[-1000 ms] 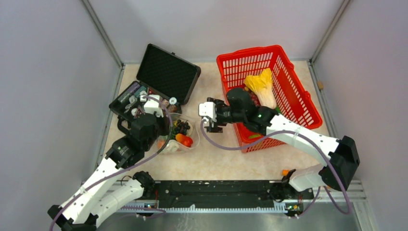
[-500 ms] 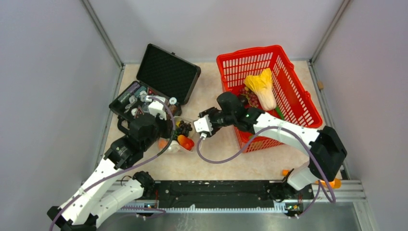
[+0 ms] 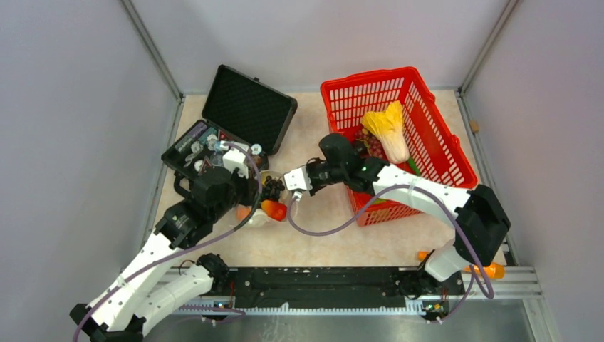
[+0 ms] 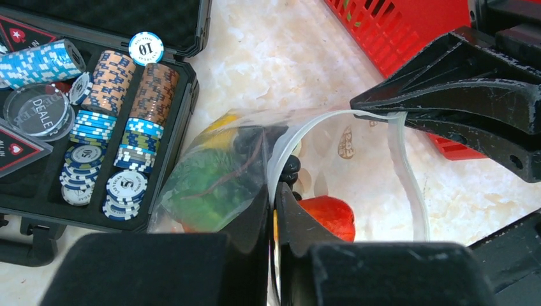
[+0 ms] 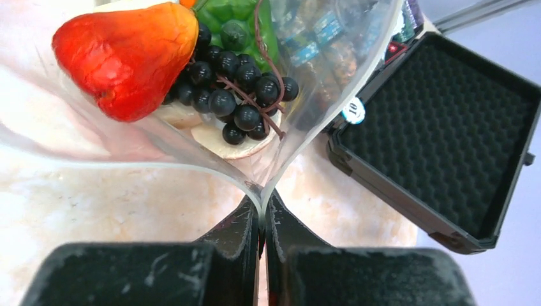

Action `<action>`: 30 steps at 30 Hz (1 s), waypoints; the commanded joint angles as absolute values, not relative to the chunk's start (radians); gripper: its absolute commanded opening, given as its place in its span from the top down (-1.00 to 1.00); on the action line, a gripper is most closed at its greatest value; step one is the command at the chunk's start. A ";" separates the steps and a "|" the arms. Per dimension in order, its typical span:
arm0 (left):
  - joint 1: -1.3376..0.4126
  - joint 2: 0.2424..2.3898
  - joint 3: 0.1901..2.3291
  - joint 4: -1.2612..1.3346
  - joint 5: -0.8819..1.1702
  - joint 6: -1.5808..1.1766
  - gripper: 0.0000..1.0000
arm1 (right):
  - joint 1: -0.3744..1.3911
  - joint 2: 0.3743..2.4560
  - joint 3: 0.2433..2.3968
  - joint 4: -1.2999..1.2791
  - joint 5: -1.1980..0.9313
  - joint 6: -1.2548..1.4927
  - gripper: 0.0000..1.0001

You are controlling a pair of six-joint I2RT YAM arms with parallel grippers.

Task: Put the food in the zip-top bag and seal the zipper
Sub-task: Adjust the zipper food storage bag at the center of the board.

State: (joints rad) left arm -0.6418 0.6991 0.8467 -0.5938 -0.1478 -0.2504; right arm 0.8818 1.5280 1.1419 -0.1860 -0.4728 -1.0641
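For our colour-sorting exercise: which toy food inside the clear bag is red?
Inside the bag, the smooth pear-shaped red fruit, shading to orange at one end. Beside it, the grapes are black, the pepper green, the mushroom pale.

bright, even overhead light, soft shadows; wrist views' near edges blurred.

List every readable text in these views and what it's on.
"10": white poker chip at the black case edge.
"DEALER": clear round button in the case.
"5": top of a chip stack in the case.
Unreadable: brown print on the zip-top bag; the triangular card lettering, cut off by the frame edge.
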 commanded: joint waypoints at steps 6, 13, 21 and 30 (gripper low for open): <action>-0.630 0.694 0.977 -0.604 -0.214 -0.199 -0.44 | 0.844 1.479 1.388 -0.456 -0.603 -0.779 1.00; -0.623 0.648 1.009 -0.595 -0.220 -0.158 -0.97 | 0.785 1.553 1.563 -0.665 -0.654 -0.616 1.00; -0.622 0.543 0.867 -0.481 -0.278 -0.109 -0.97 | 0.700 1.681 1.668 -0.789 -0.729 -0.597 1.00; -0.622 0.330 0.610 -0.214 -0.127 -0.047 -0.97 | 0.644 1.759 1.728 -0.826 -0.656 -0.589 1.00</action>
State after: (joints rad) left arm -0.6270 0.3756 0.6765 -0.3939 -0.2195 -0.1009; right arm 0.6842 1.7432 1.6466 -0.8185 -0.6506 -0.6060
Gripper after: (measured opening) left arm 0.986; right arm 0.006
